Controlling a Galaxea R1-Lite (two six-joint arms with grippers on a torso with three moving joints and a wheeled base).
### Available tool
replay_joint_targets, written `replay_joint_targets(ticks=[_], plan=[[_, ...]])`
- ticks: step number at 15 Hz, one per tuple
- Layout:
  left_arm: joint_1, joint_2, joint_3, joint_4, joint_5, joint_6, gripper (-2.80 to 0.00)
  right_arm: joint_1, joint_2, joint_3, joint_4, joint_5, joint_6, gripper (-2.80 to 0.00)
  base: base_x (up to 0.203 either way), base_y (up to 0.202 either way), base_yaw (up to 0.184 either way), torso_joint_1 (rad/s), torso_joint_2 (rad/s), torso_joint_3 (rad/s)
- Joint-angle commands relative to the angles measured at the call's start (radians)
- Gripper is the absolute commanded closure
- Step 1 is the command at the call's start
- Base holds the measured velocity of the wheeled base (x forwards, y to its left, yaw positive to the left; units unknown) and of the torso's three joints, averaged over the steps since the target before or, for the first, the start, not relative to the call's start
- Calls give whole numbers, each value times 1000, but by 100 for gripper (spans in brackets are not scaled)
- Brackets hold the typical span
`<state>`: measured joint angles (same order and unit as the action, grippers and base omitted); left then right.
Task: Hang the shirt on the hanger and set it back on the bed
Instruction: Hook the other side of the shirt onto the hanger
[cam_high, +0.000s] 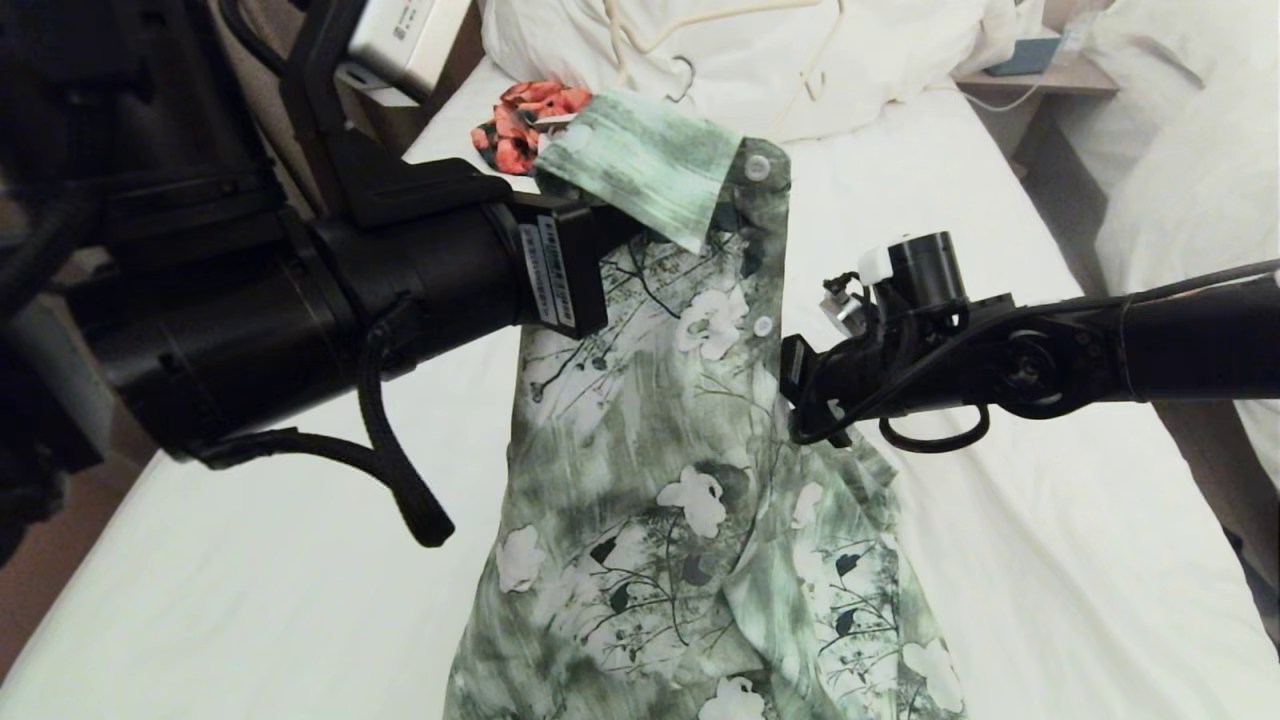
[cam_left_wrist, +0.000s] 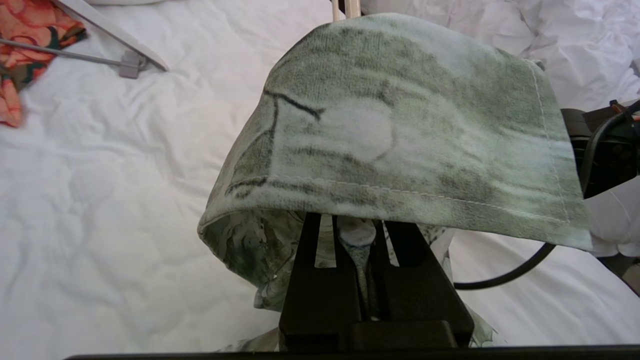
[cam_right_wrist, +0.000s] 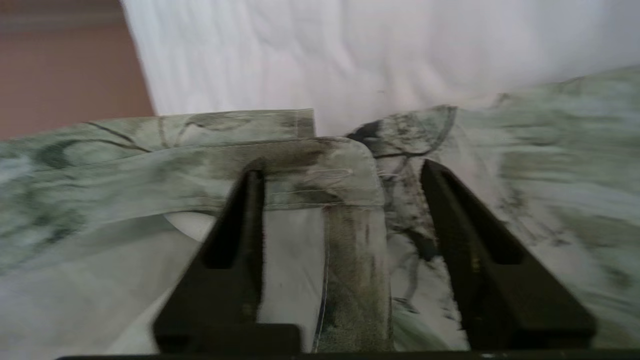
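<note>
The green-and-white floral shirt (cam_high: 660, 470) hangs by its collar from my left gripper (cam_left_wrist: 359, 222), which is shut on a fold of the cloth just under the turned-over collar (cam_left_wrist: 400, 125). The shirt's lower part trails down onto the bed (cam_high: 1000, 500). My right arm (cam_high: 900, 330) reaches in from the right to the shirt's button edge. My right gripper (cam_right_wrist: 340, 172) is open, with the button strip (cam_right_wrist: 350, 240) lying between its fingers. The thin cream hanger (cam_high: 700, 18) lies on the pillows at the head of the bed, apart from both grippers.
An orange-red floral garment (cam_high: 525, 120) and a thicker white hanger with a metal hook (cam_left_wrist: 125, 60) lie near the pillows (cam_high: 880, 60). A nightstand (cam_high: 1040, 70) and a second bed (cam_high: 1200, 200) stand on the right. Bare floor (cam_high: 60, 560) runs along the left.
</note>
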<state>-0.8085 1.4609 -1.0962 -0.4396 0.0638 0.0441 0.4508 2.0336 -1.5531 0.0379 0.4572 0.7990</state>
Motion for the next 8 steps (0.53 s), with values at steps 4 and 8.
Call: replay_joint_targets(ticks=[4, 8], plan=[[8, -6, 0, -2, 0, 0, 0, -11, -27, -23, 11, 17, 42, -280, 0, 0, 0, 0, 0, 0], [17, -1, -2, -2, -2, -1, 0, -24, -55, -25, 44, 67, 45, -280, 0, 0, 0, 0, 0, 0]])
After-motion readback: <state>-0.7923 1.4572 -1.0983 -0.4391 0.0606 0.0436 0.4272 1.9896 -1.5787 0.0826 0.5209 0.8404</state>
